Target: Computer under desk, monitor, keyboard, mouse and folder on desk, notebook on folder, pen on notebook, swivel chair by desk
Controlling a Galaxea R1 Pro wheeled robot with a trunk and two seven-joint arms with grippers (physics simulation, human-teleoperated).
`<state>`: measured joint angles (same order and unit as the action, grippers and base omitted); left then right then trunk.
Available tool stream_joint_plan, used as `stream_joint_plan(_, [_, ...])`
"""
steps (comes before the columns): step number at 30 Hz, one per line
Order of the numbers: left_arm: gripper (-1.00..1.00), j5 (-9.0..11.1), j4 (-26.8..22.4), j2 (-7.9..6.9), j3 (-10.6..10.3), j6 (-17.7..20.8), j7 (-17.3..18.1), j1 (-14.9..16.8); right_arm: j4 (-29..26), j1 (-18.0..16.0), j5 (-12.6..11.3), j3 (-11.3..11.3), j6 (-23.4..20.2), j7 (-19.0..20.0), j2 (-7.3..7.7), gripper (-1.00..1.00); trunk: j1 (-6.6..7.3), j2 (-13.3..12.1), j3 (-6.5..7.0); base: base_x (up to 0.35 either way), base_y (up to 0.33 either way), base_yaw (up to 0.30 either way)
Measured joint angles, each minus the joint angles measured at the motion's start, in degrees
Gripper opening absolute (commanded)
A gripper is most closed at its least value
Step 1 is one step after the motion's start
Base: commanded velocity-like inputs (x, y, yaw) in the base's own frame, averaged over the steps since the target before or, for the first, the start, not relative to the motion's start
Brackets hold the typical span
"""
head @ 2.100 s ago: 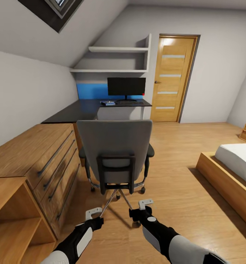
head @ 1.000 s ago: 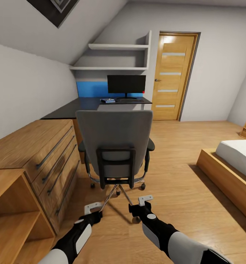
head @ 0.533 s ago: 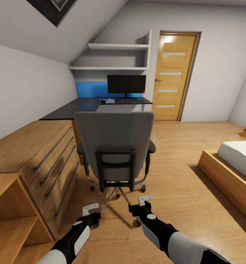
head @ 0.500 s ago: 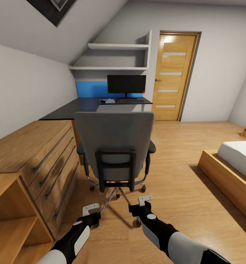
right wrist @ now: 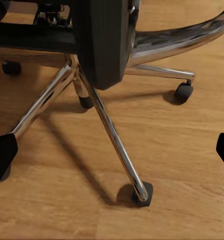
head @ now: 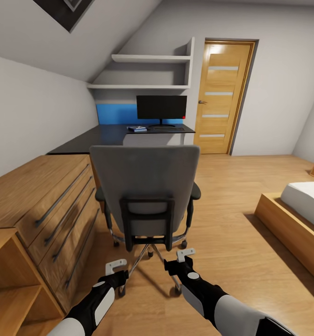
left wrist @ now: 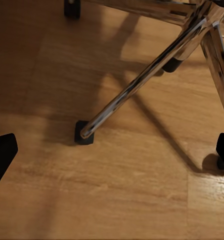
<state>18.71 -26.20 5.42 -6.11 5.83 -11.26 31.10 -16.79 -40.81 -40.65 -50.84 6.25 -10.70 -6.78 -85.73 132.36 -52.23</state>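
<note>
Nearest me: left gripper (head: 116,267) and right gripper (head: 185,257), both low behind the swivel chair (head: 145,193), jaws spread wide, holding nothing. One chair on casters; I judge it rolls easily and may swing, so push at the stiff backrest. Beyond the chair: one table (head: 129,135) carrying one monitor (head: 161,108). Folder on its seat hidden from me.

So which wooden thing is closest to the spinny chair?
The long dresser with dark handles, right beside the chair on its left. The bed frame and the door are farther off across the floor.
</note>
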Motion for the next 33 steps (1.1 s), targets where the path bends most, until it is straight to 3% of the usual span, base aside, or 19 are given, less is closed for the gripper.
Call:
stream_joint_plan(16, [1.00, 0.0, 0.0, 0.00, 0.0, 0.0, 0.0, 0.0, 0.0, 0.1, 0.0, -0.1, 0.0, 0.0, -0.05, 1.00, 0.01, 0.0, 0.00, 0.107, 0.000, 0.000])
stream_joint_plan(33, [1.00, 0.1, 0.0, 0.00, 0.0, 0.0, 0.0, 0.0, 0.0, 0.1, -0.2, 0.0, 0.0, 0.1, 0.06, 1.00, 0.03, 0.0, 0.00, 0.283, 0.000, -0.003])
